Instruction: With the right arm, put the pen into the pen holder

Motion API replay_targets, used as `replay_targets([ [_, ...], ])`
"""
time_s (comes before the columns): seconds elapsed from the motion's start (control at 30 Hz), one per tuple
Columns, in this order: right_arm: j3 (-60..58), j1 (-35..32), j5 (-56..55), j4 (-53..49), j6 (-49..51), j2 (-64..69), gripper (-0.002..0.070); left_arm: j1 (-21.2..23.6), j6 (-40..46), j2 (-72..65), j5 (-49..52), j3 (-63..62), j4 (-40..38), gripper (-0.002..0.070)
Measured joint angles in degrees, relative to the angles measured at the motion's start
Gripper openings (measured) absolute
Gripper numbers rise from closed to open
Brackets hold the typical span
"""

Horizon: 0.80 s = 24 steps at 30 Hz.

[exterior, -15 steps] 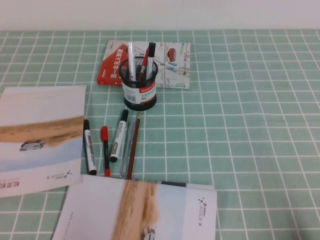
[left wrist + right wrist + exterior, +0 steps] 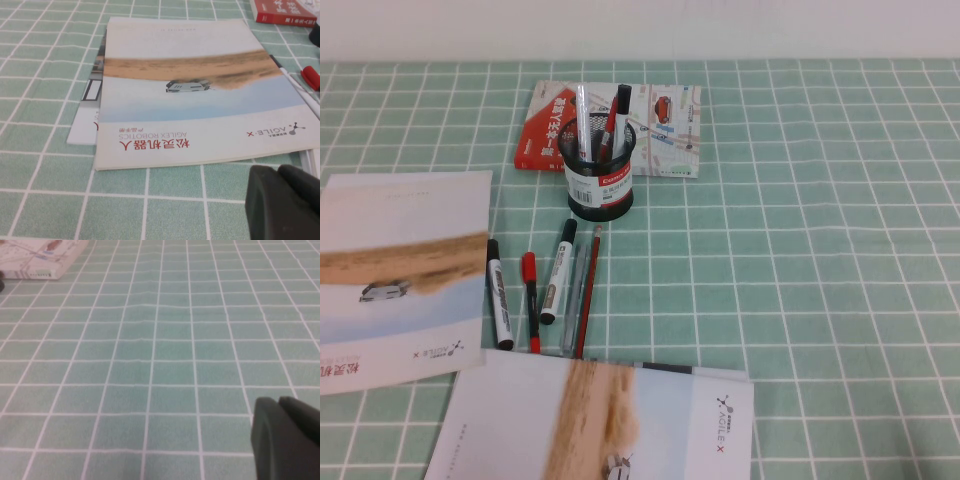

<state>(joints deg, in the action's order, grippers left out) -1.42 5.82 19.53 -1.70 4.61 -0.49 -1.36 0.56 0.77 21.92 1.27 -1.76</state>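
While each claw — left [image 2: 285, 202], right [image 2: 287, 437] — shows only a dark corner, grip unreadable, the pen [image 2: 588, 292] lies untouched.

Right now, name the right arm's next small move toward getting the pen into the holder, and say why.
Probably swing the right tool leftward over the pen. The pen lies flat on the cloth below the pen holder, untouched; the right wrist view shows mostly bare cloth. The left tool sits by the booklet.
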Motion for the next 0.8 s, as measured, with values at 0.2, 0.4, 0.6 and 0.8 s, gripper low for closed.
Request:
replay_targets([
  [0.2,0.0,0.0,-3.7,0.0,0.0,0.0,-0.0020,0.0,0.0,0.0,0.0,0.0,0.0,-0.0004],
  [0.4,0.0,0.0,-6.8,0.0,0.0,0.0,-0.0020,0.0,0.0,0.0,0.0,0.0,0.0,-0.0004],
  [0.6,-0.1,0.0,-9.5,6.0,0.0,0.0,-0.0020,0.0,0.0,0.0,0.0,0.0,0.0,-0.0004],
  [0.8,-0.1,0.0,-15.5,19.9,0.0,0.0,-0.0020,0.0,0.0,0.0,0.0,0.0,0.0,-0.0004],
])
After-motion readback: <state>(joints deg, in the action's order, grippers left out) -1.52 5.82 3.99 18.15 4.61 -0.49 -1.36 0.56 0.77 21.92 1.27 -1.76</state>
